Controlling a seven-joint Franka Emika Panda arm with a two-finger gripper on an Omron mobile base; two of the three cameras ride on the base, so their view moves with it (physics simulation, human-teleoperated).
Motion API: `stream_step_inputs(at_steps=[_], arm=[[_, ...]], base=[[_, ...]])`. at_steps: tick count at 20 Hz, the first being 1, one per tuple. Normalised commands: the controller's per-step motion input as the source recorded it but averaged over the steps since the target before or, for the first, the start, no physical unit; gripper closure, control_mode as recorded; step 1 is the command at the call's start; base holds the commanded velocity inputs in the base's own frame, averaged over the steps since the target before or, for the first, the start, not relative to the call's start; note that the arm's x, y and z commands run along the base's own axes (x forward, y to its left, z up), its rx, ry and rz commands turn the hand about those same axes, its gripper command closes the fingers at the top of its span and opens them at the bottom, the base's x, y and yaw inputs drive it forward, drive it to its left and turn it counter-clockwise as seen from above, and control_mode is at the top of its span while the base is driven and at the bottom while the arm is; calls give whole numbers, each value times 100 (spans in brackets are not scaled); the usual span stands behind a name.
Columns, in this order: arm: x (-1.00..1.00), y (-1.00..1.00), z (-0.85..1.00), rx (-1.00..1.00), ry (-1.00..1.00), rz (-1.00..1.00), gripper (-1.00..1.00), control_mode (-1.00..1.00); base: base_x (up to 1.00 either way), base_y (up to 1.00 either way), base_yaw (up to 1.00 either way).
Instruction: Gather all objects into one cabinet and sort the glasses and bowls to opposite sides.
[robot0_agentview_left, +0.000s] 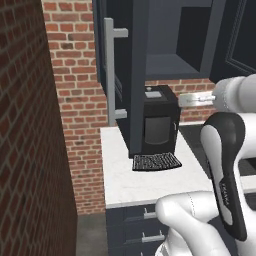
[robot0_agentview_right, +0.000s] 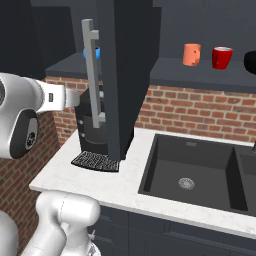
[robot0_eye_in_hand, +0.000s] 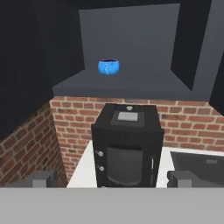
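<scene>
A squat blue vessel (robot0_eye_in_hand: 108, 66) stands alone on the shelf of the open dark cabinet (robot0_eye_in_hand: 122, 85), towards the left. It peeks out behind the door's bar handle (robot0_agentview_right: 91, 75) as a blue spot (robot0_agentview_right: 95, 52). On the shelf further right stand an orange mug (robot0_agentview_right: 192, 54) and a red cup (robot0_agentview_right: 222, 57), and the black bowl (robot0_agentview_right: 251, 61) is cut off by the right edge. My gripper (robot0_eye_in_hand: 113, 179) is open and holds nothing. It hangs in front of the coffee machine, well below and short of the blue vessel.
The black coffee machine (robot0_agentview_left: 160, 120) stands on the white counter (robot0_agentview_left: 120, 175) under the cabinet. The tall open door (robot0_agentview_left: 131, 75) juts out to the left of my hand. A dark sink (robot0_agentview_right: 195, 175) lies to the right, a brick wall (robot0_agentview_left: 25, 125) to the left.
</scene>
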Motion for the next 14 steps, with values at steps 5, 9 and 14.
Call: stream_step_inputs(at_steps=[5,9,14], arm=[[33,14,27,0,0,0,-100,-100],[42,17,18,0,0,0,-100,-100],[56,12,5,0,0,0,-100,-100]], base=[[0,0,0],[0,0,0],[0,0,0]])
